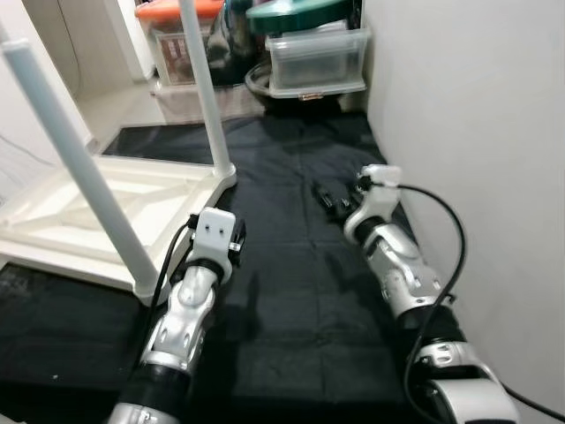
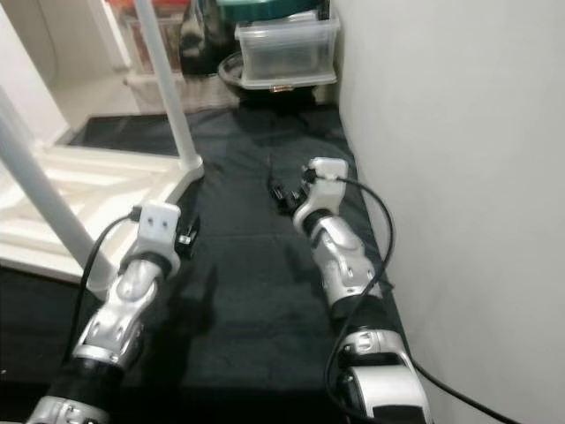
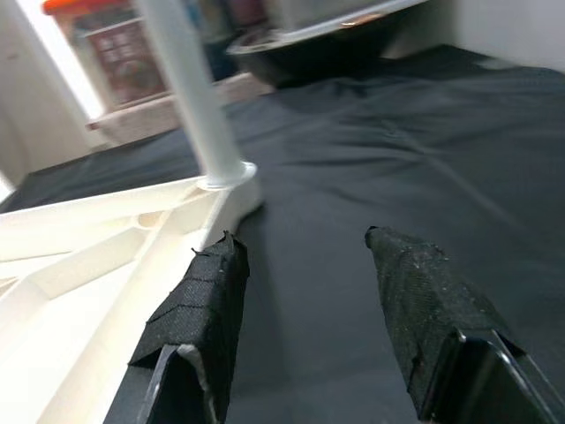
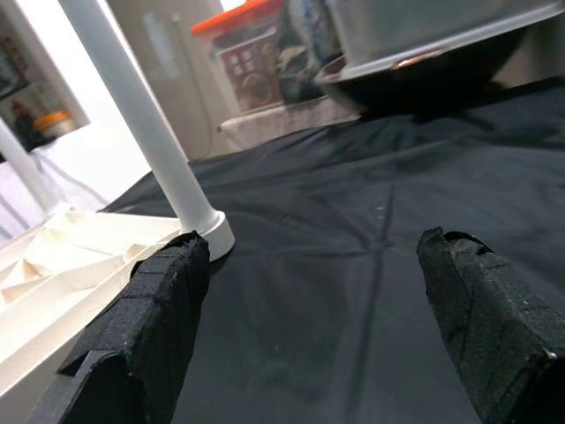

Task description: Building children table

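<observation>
Left eye view had the white table top [image 1: 115,208] lying upside down on the black mat [image 1: 291,291], well to my left. Two white legs stood up from it: one [image 1: 205,88] at the far corner, one [image 1: 79,168] at the near corner, leaning across the picture.

My left gripper [image 3: 305,291] hovered low over the mat, just beside the table's near edge, fingers apart with nothing between them. Left wrist view put one finger [image 3: 199,318] in front of the white rim and the other [image 3: 424,309] over bare mat, the far leg straight ahead.

My right gripper [image 4: 309,309] sat near the wall [image 1: 477,132], over the mat and well apart from the table, fingers spread wide and empty. Right wrist view looked across the mat at the far leg's round foot [image 4: 212,234].

Beyond the mat stood clear storage boxes [image 1: 318,57], one with an orange lid [image 1: 172,11].
</observation>
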`<state>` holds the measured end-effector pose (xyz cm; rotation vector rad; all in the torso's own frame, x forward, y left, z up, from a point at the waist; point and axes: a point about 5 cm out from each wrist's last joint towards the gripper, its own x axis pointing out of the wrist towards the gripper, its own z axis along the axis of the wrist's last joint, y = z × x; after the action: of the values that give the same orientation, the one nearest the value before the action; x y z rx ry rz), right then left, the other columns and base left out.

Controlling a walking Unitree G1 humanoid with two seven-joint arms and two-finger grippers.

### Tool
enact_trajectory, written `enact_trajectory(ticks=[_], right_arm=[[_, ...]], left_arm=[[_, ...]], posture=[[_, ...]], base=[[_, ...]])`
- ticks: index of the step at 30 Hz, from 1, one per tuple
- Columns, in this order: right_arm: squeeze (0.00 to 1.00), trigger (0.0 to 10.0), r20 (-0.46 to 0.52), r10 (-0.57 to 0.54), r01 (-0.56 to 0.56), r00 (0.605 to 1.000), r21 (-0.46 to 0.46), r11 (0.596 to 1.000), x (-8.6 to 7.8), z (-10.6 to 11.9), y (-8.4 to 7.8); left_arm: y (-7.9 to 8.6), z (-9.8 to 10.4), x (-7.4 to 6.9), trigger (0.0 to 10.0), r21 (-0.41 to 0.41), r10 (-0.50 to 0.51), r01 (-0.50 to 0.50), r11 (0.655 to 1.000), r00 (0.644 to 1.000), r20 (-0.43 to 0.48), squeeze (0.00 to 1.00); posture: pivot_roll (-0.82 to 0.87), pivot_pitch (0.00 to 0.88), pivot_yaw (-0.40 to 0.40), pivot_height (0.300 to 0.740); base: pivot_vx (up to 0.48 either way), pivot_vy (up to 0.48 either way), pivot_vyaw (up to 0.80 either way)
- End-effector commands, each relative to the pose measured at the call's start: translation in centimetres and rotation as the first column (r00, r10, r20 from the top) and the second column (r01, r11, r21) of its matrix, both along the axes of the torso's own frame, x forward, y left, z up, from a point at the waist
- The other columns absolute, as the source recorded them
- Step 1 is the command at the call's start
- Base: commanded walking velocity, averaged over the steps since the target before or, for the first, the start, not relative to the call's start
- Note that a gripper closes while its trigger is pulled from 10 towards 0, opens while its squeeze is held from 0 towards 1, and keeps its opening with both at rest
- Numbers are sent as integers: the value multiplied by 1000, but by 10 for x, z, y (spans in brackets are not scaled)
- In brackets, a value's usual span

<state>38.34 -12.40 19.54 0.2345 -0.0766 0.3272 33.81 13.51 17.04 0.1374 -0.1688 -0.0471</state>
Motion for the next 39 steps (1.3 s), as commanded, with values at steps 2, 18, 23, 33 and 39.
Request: enact_trajectory(ticks=[2,18,23,33,39], right_arm=[[0,10000,-12,33,-33,999,-19,999,-3,-8,9],[0,10000,-17,82,-83,996,-66,994,-4,-13,15],[0,10000,-19,82,-84,996,-68,994,-5,-13,15],[0,10000,-15,19,-20,1000,-76,997,-10,-7,3],[0,10000,-16,16,-17,1000,-77,997,-14,-4,-1]], left_arm=[[0,0,-12,10000,2,-10,10,1000,1000,-3,0],[18,-28,-37,10000,13,97,-97,995,984,-151,0],[40,-21,-29,10000,23,120,-118,993,977,-177,0],[94,-6,21,10000,2,74,-77,997,942,-327,0],[99,-4,28,10000,26,76,-71,997,928,-364,0]], posture=[[-19,77,48,740],[-16,63,34,740],[-11,70,33,740],[-30,189,54,740],[-31,235,50,740]], base=[[0,0,0],[0,0,0],[0,0,0],[0,0,0],[0,0,0]])
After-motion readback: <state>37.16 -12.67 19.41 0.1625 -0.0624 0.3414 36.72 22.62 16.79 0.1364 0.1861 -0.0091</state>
